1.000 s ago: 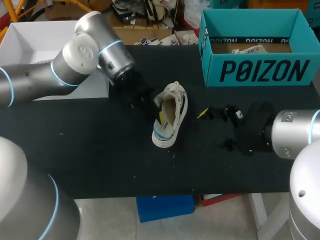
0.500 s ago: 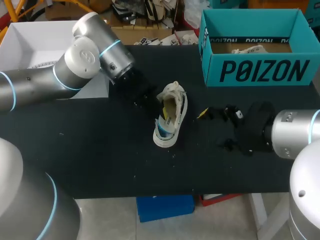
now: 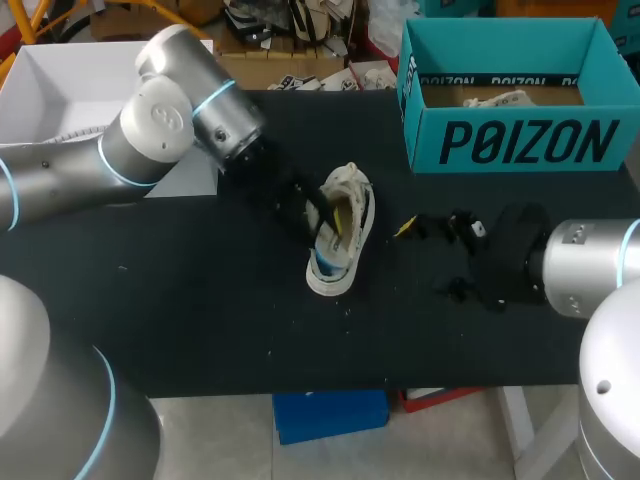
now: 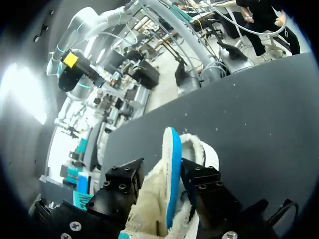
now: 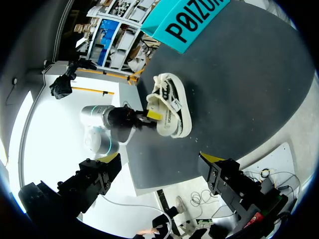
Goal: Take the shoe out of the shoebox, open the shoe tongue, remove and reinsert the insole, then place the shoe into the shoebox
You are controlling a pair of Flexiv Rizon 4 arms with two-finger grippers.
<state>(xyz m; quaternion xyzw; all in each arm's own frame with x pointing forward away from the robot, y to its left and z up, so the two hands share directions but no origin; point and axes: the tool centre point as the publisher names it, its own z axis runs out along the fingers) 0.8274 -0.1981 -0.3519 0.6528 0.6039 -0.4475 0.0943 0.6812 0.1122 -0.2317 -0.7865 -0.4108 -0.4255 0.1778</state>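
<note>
Head view: the black table (image 3: pixel 200 300) carries the teal shoebox (image 3: pixel 520 140) toward one o'clock and the white shoe (image 3: pixel 357 195) near its centre. From ten o'clock, the left gripper (image 4: pixel 162 173) pinches the blue-edged insole (image 4: pixel 172 164) standing in the shoe's opening. At the shoe's three o'clock, the right gripper (image 5: pixel 159 172) is spread wide, holding nothing.

The shoe (image 3: pixel 345 215) is cream with dark side markings and a fluffy off-white lining. Its insole (image 4: pixel 172 169) shows a bright blue edge. The table (image 3: pixel 200 300) is black with pale specks. The shoebox (image 3: pixel 520 140) is teal with bold black lettering. The left arm (image 3: pixel 150 130) and right arm (image 3: pixel 590 265) are silver-grey with pale blue rings. The right gripper (image 3: pixel 432 258) is black, its fingertips (image 5: pixel 212 157) yellow.
</note>
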